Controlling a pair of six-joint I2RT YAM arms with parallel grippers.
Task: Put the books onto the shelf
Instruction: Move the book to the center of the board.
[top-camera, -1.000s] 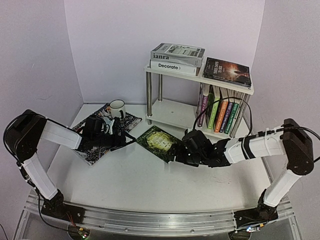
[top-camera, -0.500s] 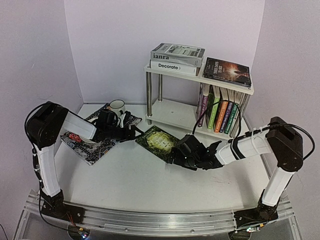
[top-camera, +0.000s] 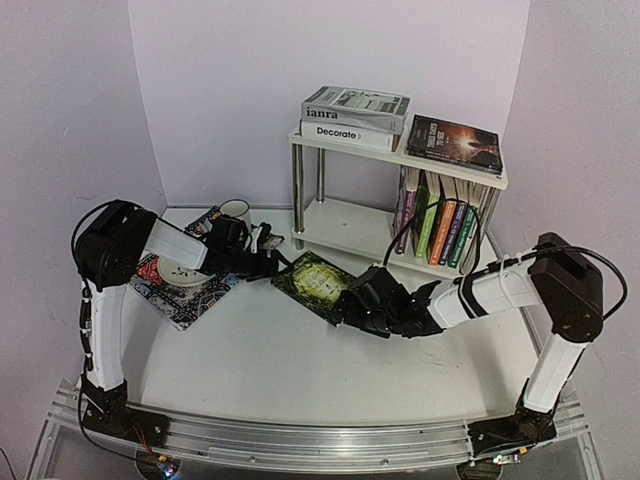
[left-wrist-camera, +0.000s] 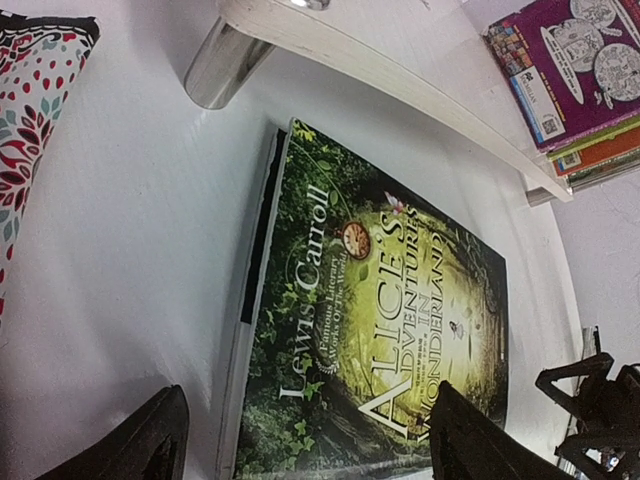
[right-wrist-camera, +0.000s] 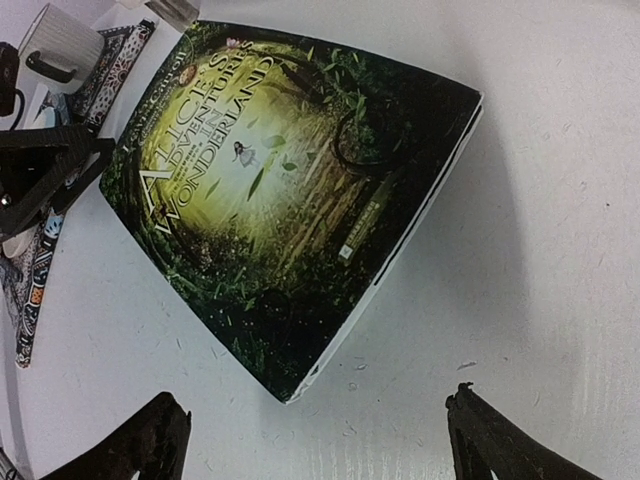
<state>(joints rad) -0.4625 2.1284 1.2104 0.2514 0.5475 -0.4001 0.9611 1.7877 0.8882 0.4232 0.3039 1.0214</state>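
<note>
Green Alice book (top-camera: 315, 283) lies flat at centre frame; left gripper (top-camera: 273, 268) and right gripper (top-camera: 345, 312) flank it, both spread wide, gripping nothing.

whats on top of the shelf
The shelf carries on its top board a grey-white book stacked on a white "Decorate" book at left, and a dark book lying flat at right. Anything behind the stack is hidden.

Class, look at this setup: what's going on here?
A green book lies flat on the table. The robot's left gripper is at one end of it and the right gripper at the other. Both are open and neither holds it. More books already sit on the shelf.
</note>
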